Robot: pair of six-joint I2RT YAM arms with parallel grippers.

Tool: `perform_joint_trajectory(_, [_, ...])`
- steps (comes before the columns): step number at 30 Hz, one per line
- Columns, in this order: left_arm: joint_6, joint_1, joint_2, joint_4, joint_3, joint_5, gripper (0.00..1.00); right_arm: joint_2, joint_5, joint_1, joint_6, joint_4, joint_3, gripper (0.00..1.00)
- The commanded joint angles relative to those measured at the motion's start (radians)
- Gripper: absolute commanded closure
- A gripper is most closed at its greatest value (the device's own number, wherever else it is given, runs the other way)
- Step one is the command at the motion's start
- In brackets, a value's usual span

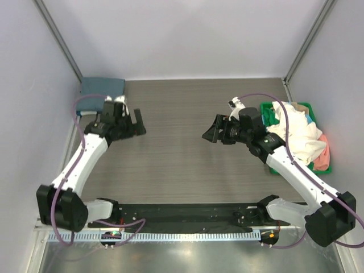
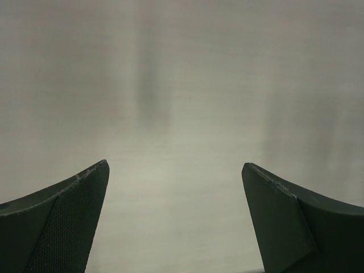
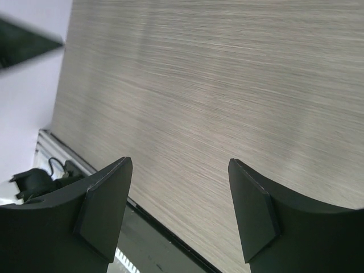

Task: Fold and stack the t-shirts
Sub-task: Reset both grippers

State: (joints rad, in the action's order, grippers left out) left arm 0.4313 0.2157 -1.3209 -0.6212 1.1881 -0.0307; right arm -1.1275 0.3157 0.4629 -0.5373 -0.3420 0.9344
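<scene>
A folded slate-blue cloth t-shirt (image 1: 102, 86) lies flat on the grey wood-look desk (image 1: 176, 165). It sits in the far left corner, close to the wall. On the right side of the desk there is a green plastic basket (image 1: 266, 108). A heap of loose t-shirts (image 1: 296, 136) fills it, piled higher than the rim. Most of the heap is white and cream cloth. A pink t-shirt (image 1: 323, 154) pokes out at the near right side of the heap.

The white left arm (image 1: 85, 159) reaches up the left side of the desk. The left fingers (image 2: 62, 222) are just near of the blue t-shirt and a little to its right, but apart from it. They are spread wide. There is nothing between them, only bare desk in the wrist view.

The white right arm (image 1: 296, 170) reaches over the near left part of the basket, with a purple cable (image 1: 290, 145) looping over the heap. The right fingers (image 3: 102, 210) point left, out over the middle of the desk, well apart from the left fingers. They are spread wide too and hold nothing.

A long black strip (image 1: 182, 213) runs along the near edge of the desk between the two arm bases.
</scene>
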Motion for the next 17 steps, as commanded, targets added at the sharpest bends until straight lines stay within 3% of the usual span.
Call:
perform_joint_trajectory(1, [0.021,-0.012,0.217,-0.088,-0.181,-0.014,0.0,0.047,-0.136,0.005,-0.021,-0.057,-0.041,0.25])
perform_joint_trajectory(7, [0.049,-0.012,0.409,-0.04,-0.329,-0.017,0.0,0.038,-0.24,0.005,-0.046,-0.084,-0.089,0.26])
perform_joint_trajectory(15, [0.07,-0.01,0.445,-0.045,-0.318,-0.04,0.0,-0.067,-0.27,0.02,-0.092,-0.11,-0.01,0.25])
perform_joint_trajectory(17, [0.066,-0.01,0.451,-0.048,-0.318,-0.043,0.0,-0.089,-0.413,0.036,-0.098,-0.181,0.049,0.18])
